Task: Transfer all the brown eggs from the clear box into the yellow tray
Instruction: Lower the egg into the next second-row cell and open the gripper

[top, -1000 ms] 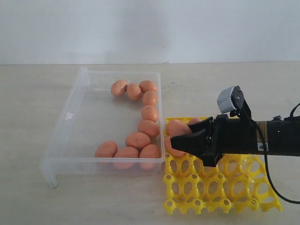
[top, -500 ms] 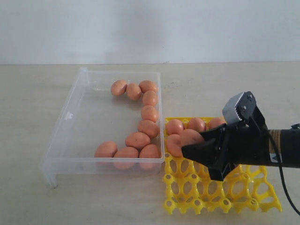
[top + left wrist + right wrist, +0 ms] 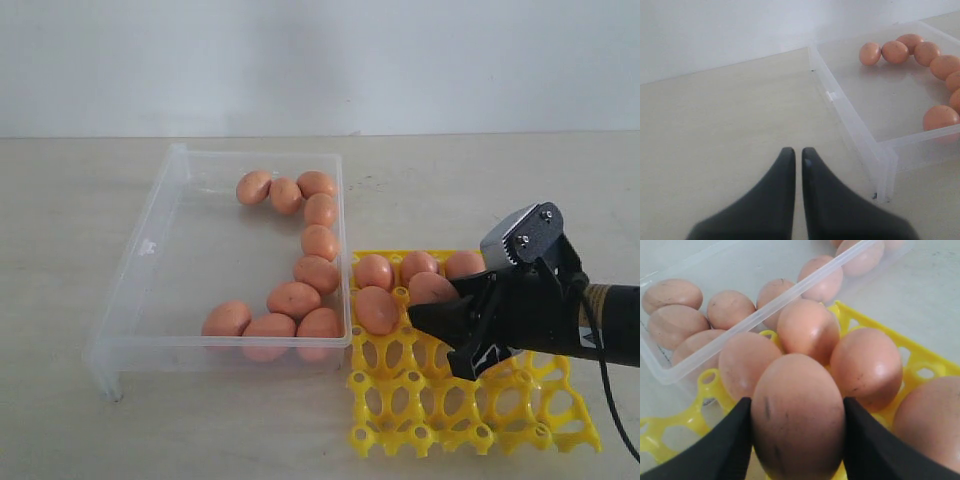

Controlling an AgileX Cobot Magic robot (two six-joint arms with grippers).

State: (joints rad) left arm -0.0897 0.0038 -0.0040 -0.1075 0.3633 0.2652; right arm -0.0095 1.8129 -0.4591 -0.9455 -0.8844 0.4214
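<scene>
Status: your right pincer [image 3: 796, 407] is clamped on one brown egg [image 3: 432, 289], a finger on each side. It hangs over the yellow tray [image 3: 480, 425] at the second row from the far edge. I can't tell whether the egg touches a cell.

Four eggs [image 3: 373, 271] sit in tray cells: three in the far row, one in the second row beside the held one.

The tray lies toward the near-right corner of the worktop [image 3: 60, 260], just beside the right wall of the clear box [image 3: 150, 240]. Ten eggs lie in the box along its far, right and near walls.

Your left pincer [image 3: 797, 152] is narrow, fingers almost touching with nothing between them. It's above bare worktop off a box corner.
</scene>
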